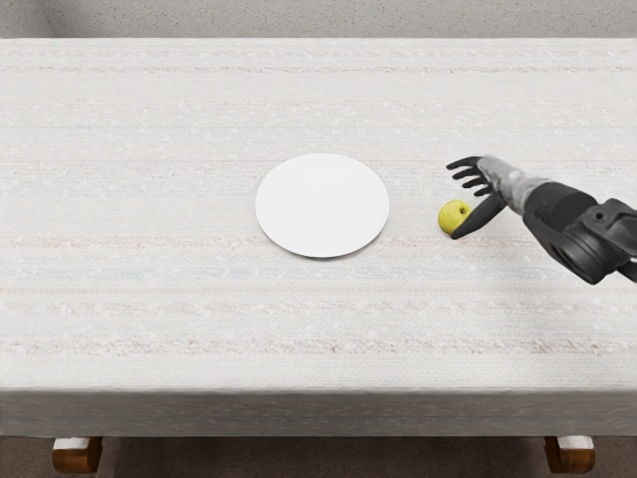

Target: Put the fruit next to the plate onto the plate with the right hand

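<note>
Fruit [454, 213], small and yellow-green, lies on the table [149, 299] to the right of the white plate [321, 205], clear of its rim with a strip of cloth between them. The right hand [478, 191] sits just beside the fruit on the side away from the plate. Its fingers [466, 171] are spread and grip nothing, and whether the thumb touches the fruit is hard to tell. Open cloth lies all around the plate. The pale striped cloth covers the whole top. The right arm [582, 234] is cut off at the picture's right edge.
</note>
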Available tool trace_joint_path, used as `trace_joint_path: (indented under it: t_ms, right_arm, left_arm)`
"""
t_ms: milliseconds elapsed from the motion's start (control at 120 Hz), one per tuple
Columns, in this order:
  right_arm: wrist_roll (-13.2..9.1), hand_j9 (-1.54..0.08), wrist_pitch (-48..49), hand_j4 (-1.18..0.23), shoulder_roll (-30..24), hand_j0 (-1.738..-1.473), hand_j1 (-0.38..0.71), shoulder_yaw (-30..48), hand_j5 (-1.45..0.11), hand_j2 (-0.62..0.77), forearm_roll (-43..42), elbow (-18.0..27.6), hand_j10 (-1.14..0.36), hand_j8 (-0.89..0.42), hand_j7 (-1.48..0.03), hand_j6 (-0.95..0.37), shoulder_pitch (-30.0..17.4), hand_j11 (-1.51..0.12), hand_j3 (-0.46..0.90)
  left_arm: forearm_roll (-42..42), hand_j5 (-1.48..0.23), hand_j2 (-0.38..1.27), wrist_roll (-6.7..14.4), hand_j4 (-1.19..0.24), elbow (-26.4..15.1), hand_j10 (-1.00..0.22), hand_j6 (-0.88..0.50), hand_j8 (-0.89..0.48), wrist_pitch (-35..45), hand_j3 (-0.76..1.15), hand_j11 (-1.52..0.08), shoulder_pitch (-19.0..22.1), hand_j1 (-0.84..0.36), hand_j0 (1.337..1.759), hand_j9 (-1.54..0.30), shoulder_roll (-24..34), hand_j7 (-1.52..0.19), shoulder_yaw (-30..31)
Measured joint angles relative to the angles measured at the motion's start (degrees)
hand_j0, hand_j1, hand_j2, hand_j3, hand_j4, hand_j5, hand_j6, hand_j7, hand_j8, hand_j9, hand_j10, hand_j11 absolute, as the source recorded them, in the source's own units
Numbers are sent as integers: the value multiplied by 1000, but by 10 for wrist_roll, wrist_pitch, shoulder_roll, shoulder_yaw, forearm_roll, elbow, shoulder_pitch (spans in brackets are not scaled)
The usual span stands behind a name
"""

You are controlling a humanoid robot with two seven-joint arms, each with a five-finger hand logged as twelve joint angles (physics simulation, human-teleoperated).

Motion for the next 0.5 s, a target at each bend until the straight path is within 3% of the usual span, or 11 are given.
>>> trace_joint_path:
  t_ms: [242, 500]
  right_arm:
    - [0, -417, 11, -323, -1, -1658, 35, 0, -418, -62, 4, 2, -322, -323, -417, -324, -3, -417, 0]
    - [5, -460, -55, -355, 12, -1658, 74, 1, -460, -68, 3, 3, -355, -356, -460, -356, -18, -460, 0]
  left_arm:
    - [0, -7, 1, 0, -6, 0, -6, -6, -6, 0, 0, -7, 0, 343, 1658, -7, 0, -7, 0]
    - [0, -7, 1, 0, -6, 0, -6, -6, -6, 0, 0, -7, 0, 343, 1658, -7, 0, -7, 0]
